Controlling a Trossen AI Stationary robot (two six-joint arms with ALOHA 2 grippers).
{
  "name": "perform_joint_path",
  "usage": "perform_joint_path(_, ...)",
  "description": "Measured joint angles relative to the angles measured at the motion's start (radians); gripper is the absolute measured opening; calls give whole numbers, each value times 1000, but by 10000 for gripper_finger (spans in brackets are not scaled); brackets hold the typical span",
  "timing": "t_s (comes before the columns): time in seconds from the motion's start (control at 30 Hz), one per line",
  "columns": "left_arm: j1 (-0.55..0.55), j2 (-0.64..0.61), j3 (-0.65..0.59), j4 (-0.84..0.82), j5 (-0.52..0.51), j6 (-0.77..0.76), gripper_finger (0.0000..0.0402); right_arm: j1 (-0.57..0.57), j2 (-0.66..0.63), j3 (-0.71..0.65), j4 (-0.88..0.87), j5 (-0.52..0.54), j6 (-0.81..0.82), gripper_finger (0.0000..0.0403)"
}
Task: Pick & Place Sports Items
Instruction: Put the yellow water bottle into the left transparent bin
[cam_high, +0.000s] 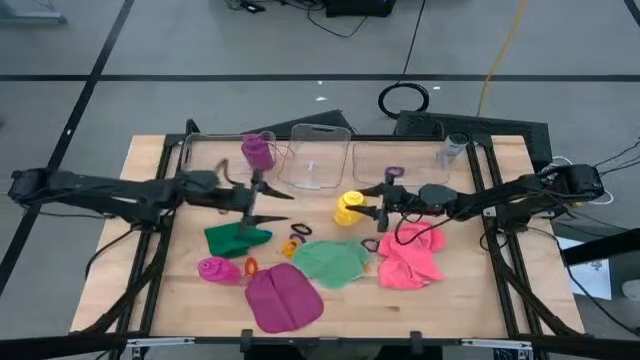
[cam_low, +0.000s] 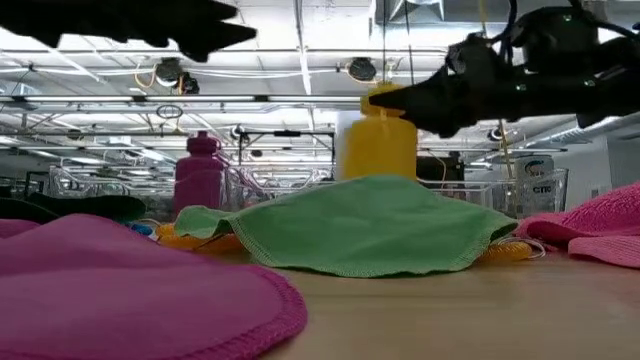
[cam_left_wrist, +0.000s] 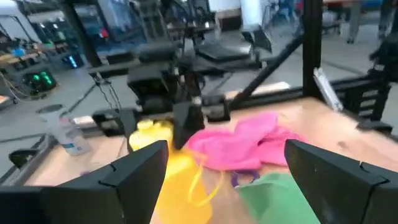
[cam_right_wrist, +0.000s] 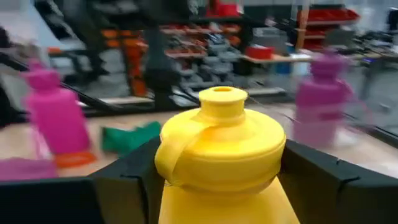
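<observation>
the smooth, round-capped yellow bottle (cam_right_wrist: 219, 155) is standing upright mid-table, just behind the soft, stitched-edge green cloth (cam_low: 365, 235). the right gripper (cam_high: 377, 204) is bracketing its cap, a finger (cam_right_wrist: 127, 180) sitting on each side; whether the pads are pressing the plastic cannot be told. the left gripper (cam_high: 268, 207) is hanging with fingers spread wide and empty over the dark green cloth (cam_high: 236, 237). the high view is showing the crumpled pink cloth (cam_high: 410, 256), the tiny rings (cam_high: 292, 244) and the rounded purple cloth (cam_high: 282, 299) together.
</observation>
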Motion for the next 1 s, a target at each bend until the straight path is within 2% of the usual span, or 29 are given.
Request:
perform_joint_path(0.13,0,121,88,9,-4,32,269,10,0,60,-53,-63,6,183)
perform_joint_path(0.37,14,322,303,-124,-5,91,269,63,-1,199,-356,-74,-65,183)
perform_joint_path(0.5,33,420,421,-244,6,97,269,86,-1,214,-365,-75,-84,183)
perform_joint_path(0.63,51,487,505,-278,94,97,269,88,-1,215,-365,-73,-84,183)
perform_joint_path(1.0,73,577,562,-323,134,90,268,88,0,215,-373,-71,-100,183)
